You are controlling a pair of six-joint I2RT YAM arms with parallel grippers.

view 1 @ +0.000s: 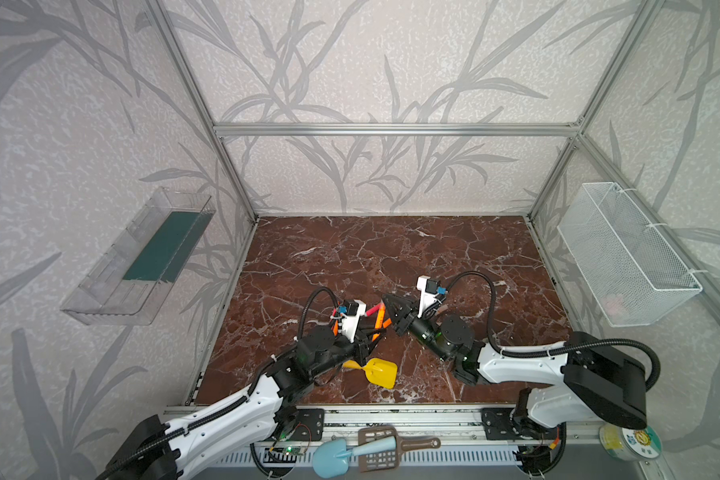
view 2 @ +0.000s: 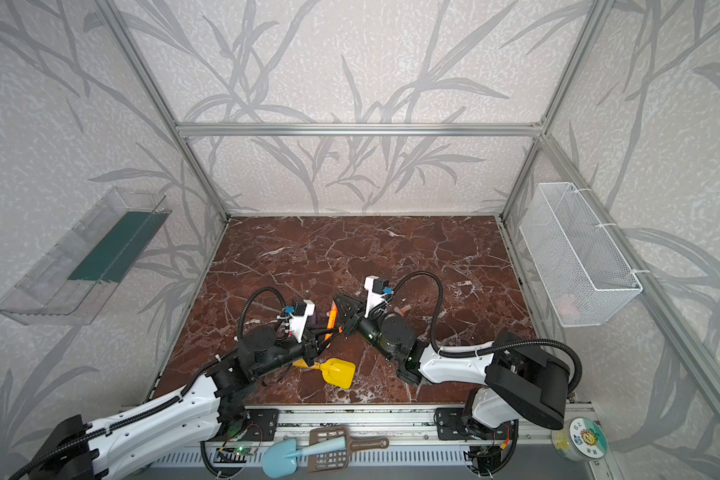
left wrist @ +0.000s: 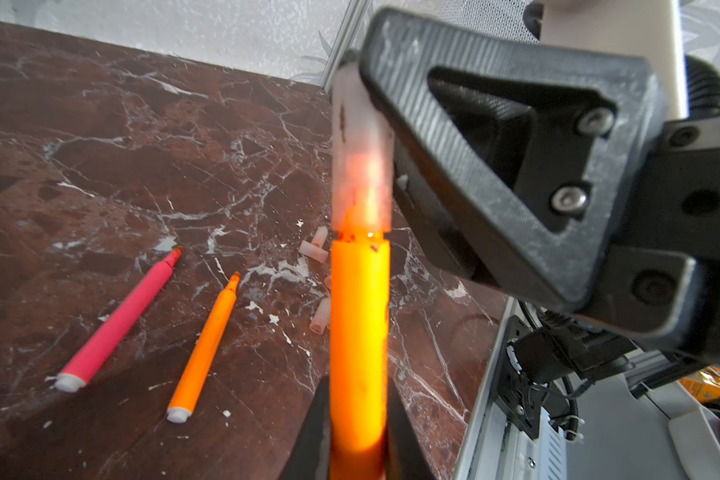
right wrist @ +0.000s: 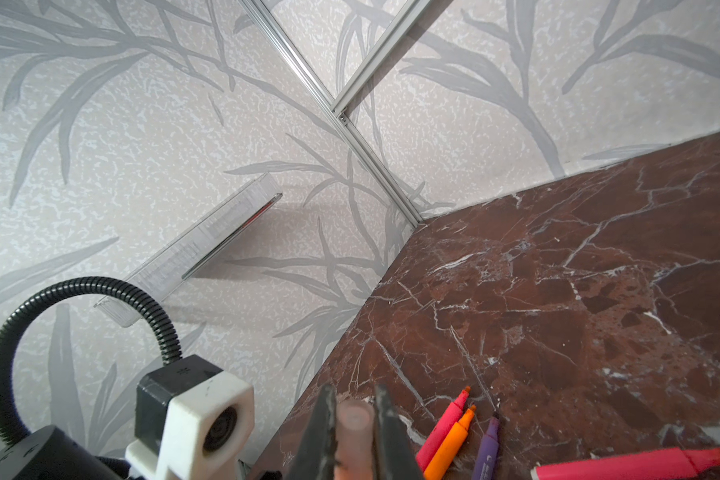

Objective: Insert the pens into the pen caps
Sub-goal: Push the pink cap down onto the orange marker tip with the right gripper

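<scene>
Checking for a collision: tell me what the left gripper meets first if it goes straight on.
Probably the pen cap held by the right gripper: the orange pen in the left gripper already has its tip inside it.

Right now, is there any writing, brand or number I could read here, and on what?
Nothing can be read clearly.
Tub: the characters on its label are too blurred.
Purple pen: the white print on its barrel is too small.
</scene>
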